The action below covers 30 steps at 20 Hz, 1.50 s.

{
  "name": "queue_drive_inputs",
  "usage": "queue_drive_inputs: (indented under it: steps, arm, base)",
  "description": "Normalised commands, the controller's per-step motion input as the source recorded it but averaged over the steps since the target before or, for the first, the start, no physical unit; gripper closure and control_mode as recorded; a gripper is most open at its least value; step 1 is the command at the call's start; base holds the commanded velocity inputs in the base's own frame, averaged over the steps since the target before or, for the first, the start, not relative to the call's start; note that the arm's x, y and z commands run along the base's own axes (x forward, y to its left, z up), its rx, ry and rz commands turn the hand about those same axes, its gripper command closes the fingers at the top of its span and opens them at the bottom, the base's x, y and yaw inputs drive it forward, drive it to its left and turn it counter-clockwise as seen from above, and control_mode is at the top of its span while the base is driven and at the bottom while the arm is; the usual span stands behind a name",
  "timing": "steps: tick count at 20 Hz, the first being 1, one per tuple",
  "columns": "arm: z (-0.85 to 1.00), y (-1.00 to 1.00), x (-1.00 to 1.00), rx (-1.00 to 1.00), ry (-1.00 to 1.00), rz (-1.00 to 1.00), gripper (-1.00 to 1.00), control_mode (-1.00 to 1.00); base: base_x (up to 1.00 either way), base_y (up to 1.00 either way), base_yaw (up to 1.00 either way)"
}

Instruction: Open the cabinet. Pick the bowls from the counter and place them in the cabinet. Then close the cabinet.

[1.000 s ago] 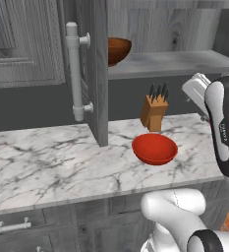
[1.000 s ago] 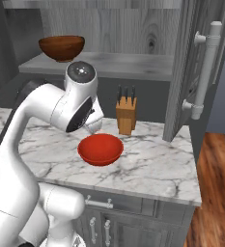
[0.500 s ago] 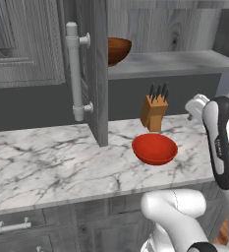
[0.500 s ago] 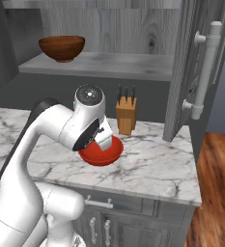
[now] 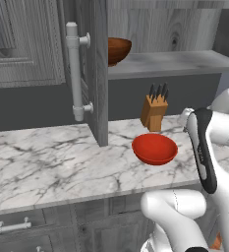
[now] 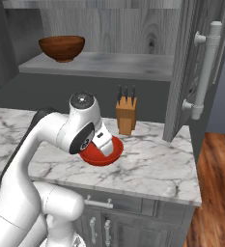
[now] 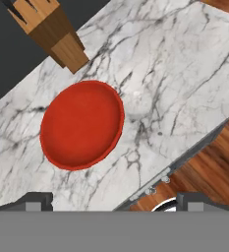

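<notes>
A: Left to right, what's on site?

B: Open cabinet [image 5: 94, 74] door with its silver bar handle [image 5: 75, 71]. On the shelf behind it, the brown wooden bowl [image 5: 118, 49], already stowed. Below, on the marble counter [image 5: 47, 157], the tan knife block [image 5: 154, 112], and just in front of it the red bowl [image 5: 155, 148], upright, touching nothing.

A: The claw?

B: The gripper [image 7: 114, 203] hangs above the counter, looking down, jaws spread wide, nothing between them. Both finger tips [image 7: 35, 201] sit at the lower edge of the hand view.

A: What does the pick turn on?

B: The red bowl lies ahead of the claw and off toward its left finger, not centred between the tips. A round bowl has no long axis, so I judge the move needs a shift over one rim wall, then a descent. One arm only.

A: Any writing?

B: None legible: no brands, no labels.
</notes>
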Motion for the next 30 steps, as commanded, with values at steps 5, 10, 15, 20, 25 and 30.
queue_drive_inputs:
  steps: [5,10,15,20,25,30]
  arm:
    - [-0.44,-0.09,0.09,0.00,0.00,0.04,-1.00,-1.00]
    - [-0.31,-0.18,0.04,0.00,0.00,0.04,-1.00,-1.00]
    - [-0.15,-0.12,0.22,0.00,0.00,0.02,-1.00,-1.00]
    - [-0.16,-0.11,0.32,0.00,0.00,0.05,-1.00,-1.00]
    - [-0.18,-0.11,0.30,0.00,0.00,0.07,-1.00,-1.00]
    - [-0.15,-0.07,0.34,0.00,0.00,0.07,-1.00,-1.00]
  base:
    - [0.00,0.00,0.00]
    - [0.00,0.00,0.00]
    - [0.00,0.00,0.00]
    - [0.00,0.00,0.00]
    - [0.00,0.00,0.00]
    - [0.00,0.00,0.00]
